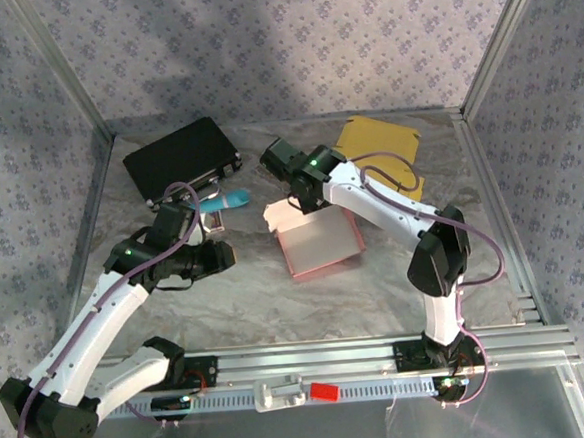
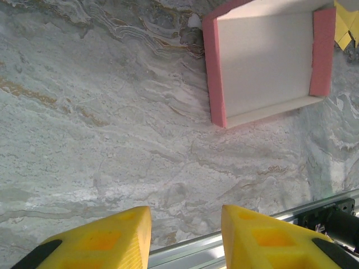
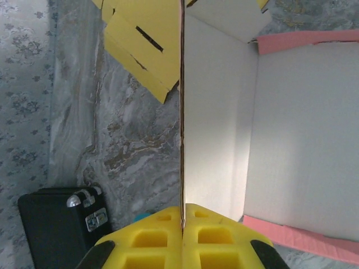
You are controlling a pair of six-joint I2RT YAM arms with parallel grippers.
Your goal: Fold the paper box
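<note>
The pink paper box (image 1: 321, 247), mid-way across the table (image 1: 377, 283), is clamped by its upright 11 o'clock flap (image 3: 216, 112) in the right gripper (image 3: 183, 224), probably to be folded inward, while the left gripper (image 2: 185, 224) is held spread, empty, at its 9 o'clock.

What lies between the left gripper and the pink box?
Only bare table between the left gripper and the pink box, seen in the left wrist view.

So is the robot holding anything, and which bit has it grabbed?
The right gripper pinches the pink paper box by the edge of its upright side flap. The left gripper is open and holds nothing.
</note>
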